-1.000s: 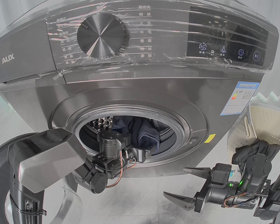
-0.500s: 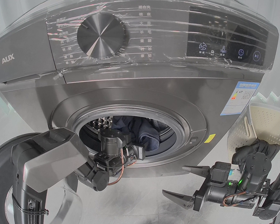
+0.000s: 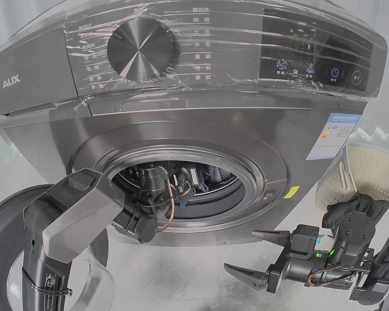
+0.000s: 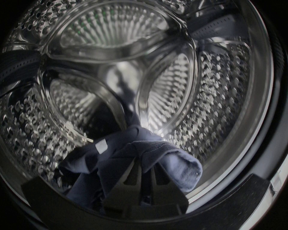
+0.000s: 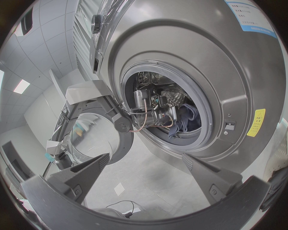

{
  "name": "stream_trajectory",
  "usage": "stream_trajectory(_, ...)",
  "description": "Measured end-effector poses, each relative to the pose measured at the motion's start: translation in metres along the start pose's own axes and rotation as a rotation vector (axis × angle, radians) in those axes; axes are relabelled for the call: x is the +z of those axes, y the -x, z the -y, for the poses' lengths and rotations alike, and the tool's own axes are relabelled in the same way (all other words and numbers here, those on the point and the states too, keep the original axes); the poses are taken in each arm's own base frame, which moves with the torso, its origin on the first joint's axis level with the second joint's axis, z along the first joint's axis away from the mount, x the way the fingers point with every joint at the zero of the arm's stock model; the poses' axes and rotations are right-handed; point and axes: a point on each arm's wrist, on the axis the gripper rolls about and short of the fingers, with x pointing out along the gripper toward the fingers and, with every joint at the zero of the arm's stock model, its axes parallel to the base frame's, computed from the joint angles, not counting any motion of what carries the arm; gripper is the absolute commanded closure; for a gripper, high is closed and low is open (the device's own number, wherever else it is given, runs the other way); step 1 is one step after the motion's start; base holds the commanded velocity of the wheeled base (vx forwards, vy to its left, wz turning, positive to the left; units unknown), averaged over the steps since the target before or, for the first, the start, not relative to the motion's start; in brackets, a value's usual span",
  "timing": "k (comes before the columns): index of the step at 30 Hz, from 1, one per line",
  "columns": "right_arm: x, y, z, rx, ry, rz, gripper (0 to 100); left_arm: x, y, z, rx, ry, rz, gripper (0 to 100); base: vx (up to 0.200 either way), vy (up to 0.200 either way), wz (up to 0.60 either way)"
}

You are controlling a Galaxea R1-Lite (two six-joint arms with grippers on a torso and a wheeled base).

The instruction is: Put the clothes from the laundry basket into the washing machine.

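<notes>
my left gripper (image 4: 146, 172) is inside the washing machine (image 3: 193, 127) drum, clenched on a navy garment (image 4: 177, 167).
my right gripper (image 3: 239, 250) hangs outside with its jaws spread wide, near the laundry basket (image 3: 374, 164) holding dark clothes (image 3: 355, 206).

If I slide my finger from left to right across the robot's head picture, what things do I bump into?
Open door → left arm → washing machine's round opening → right gripper → laundry basket.
</notes>
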Motion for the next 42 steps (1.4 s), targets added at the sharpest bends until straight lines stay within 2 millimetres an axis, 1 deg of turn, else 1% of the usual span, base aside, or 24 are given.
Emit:
stream_trajectory(4,0.001,-0.001,0.000,0.000,0.000,0.003,0,0.017,-0.017,-0.009,0.028,0.010,0.113,100,0.000,0.000,0.00)
stream_trajectory(8,0.001,-0.001,0.000,0.000,0.000,0.004,0,0.028,-0.029,-0.015,0.048,0.016,0.191,100,0.000,0.000,0.00)
stream_trajectory(11,0.001,-0.001,0.000,0.001,0.000,0.005,0,0.032,-0.038,-0.019,0.067,0.021,0.239,100,0.000,0.000,0.00)
stream_trajectory(16,0.001,-0.001,0.001,-0.001,0.000,0.005,0,0.030,-0.048,-0.023,0.090,0.027,0.284,100,0.000,0.000,0.00)
stream_trajectory(17,0.001,-0.001,0.001,-0.001,0.000,0.004,0,0.029,-0.049,-0.023,0.092,0.027,0.284,0,0.000,0.000,0.00)
stream_trajectory(23,0.001,-0.001,0.001,-0.002,0.000,0.004,0,0.019,-0.050,-0.024,0.092,0.043,0.268,0,0.000,0.000,0.00)
stream_trajectory(30,0.000,0.000,0.001,-0.002,0.000,0.001,0,0.001,-0.041,-0.018,0.085,0.055,0.182,0,0.000,0.000,0.00)
stream_trajectory(38,0.000,0.000,0.001,-0.004,-0.001,-0.001,0,-0.012,-0.022,-0.007,0.065,0.044,0.081,0,0.000,0.000,0.00)
stream_trajectory(42,0.000,0.001,0.002,-0.007,-0.001,-0.002,0,-0.020,-0.006,-0.002,0.057,0.032,0.008,0,0.000,0.000,0.00)
